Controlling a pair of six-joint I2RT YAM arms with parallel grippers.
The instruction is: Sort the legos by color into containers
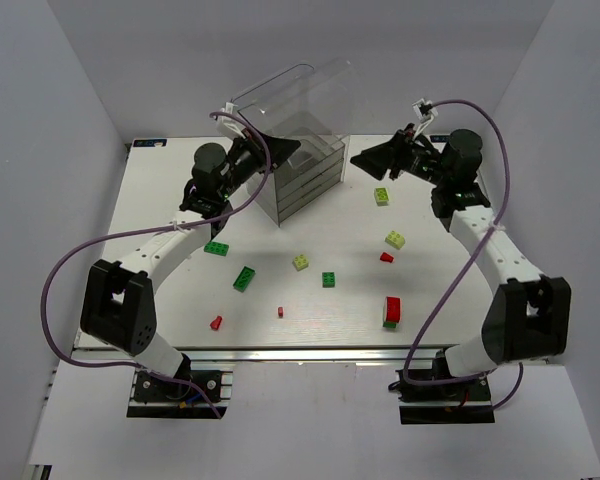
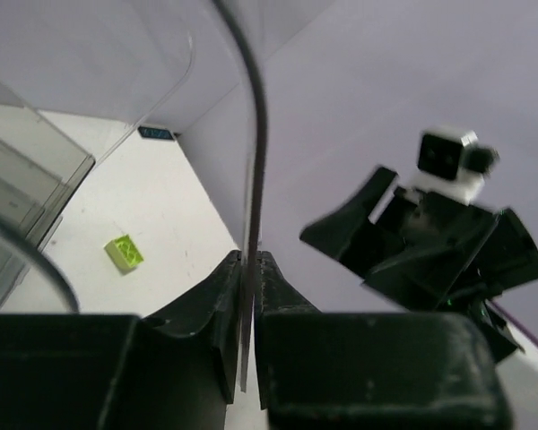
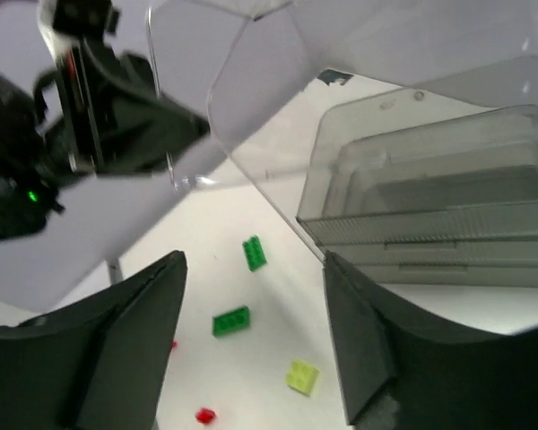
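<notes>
Standing at the far middle of the white table point(image 1: 340, 325): containers point(image 1: 310, 172), stacked grey-tinted drawers, clear hood point(image 1: 300, 95) tilted above them. Left gripper point(image 2: 249, 264): clamped on the hood's thin edge. Right gripper point(image 3: 255, 269): jaws spread, grasping nothing, just right of the drawers. Legos point(image 1: 328, 279): green, yellow-green and red, scattered loose on the table in front.

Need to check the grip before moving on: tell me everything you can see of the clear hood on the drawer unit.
The clear hood is thin transparent plastic with rounded corners, tilted up and back over the grey-tinted drawers at the far side of the table. The left gripper is shut on its edge, the sheet pinched between its jaws. The right gripper, open, hangs apart from it.
</notes>
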